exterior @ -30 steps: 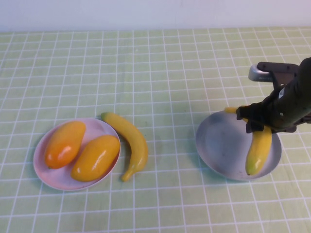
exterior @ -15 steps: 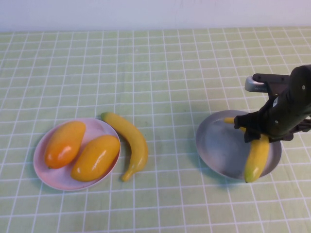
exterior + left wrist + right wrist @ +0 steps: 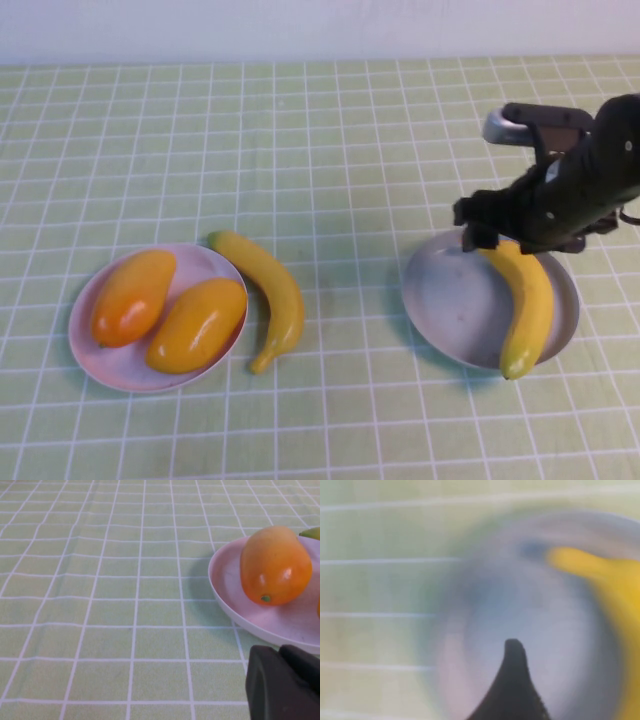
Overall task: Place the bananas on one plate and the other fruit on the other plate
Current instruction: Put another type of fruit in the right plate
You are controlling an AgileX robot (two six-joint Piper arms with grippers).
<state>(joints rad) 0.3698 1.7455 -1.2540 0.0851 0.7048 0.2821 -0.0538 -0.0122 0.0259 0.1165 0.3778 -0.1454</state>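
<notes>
One banana (image 3: 530, 305) lies loose on the grey-blue plate (image 3: 440, 300) at the right; it also shows in the right wrist view (image 3: 615, 585). My right gripper (image 3: 480, 232) hovers over the plate's far rim, open and empty, one fingertip (image 3: 514, 655) showing apart from the banana. The second banana (image 3: 270, 295) lies on the cloth against the right rim of the pink plate (image 3: 85, 345). Two orange-yellow fruits (image 3: 132, 296) (image 3: 198, 324) lie on that plate. My left gripper (image 3: 281, 652) is shut, low beside the pink plate (image 3: 225, 595), near one fruit (image 3: 274, 565).
A green checked cloth (image 3: 330, 150) covers the table. A white wall runs along the far edge. Bare cloth lies between the two plates and behind them.
My right gripper let go of the banana, which settled flat on the grey-blue plate. The gripper moved away toward the plate's far left rim. The left side has not changed.
</notes>
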